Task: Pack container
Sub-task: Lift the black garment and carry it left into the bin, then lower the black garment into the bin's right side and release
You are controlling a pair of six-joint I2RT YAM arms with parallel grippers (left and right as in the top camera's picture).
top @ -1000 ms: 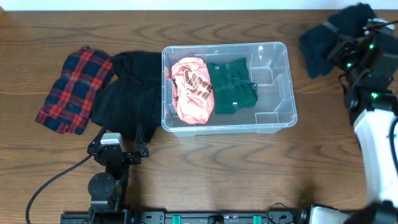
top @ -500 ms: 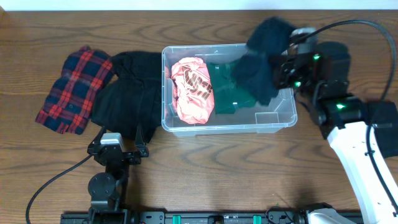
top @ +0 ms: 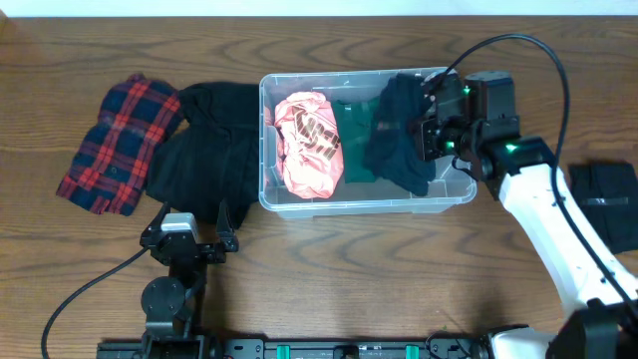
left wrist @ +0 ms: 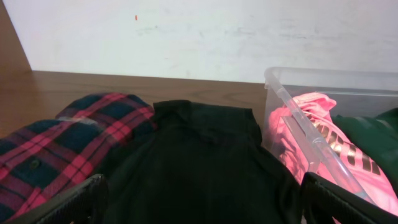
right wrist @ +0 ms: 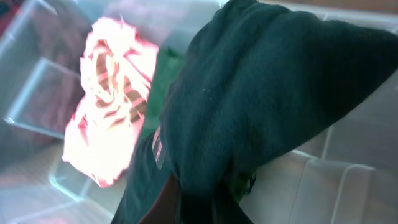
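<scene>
The container [top: 441,192], a clear rectangular bin, sits mid-table with a pink garment [top: 309,142] and a green garment [top: 354,140] inside. My right gripper [top: 431,135] is shut on a dark navy garment [top: 397,135] that hangs over the bin's right half, partly covering the green one. In the right wrist view the navy cloth [right wrist: 261,93] fills the frame above the gripper [right wrist: 205,208] and hides the fingertips; the bin floor [right wrist: 348,180] shows below. My left gripper [top: 189,225] rests open near the front edge, by a black garment [left wrist: 193,162].
A red plaid shirt [top: 120,145] and the black garment [top: 204,155] lie left of the bin. Another dark item [top: 608,204] lies at the far right. A black cable [top: 80,294] runs along the front left.
The right arm swung left from the table's far right corner, carrying the navy garment over the bin and lowering it into the right half. The left arm stayed still.
</scene>
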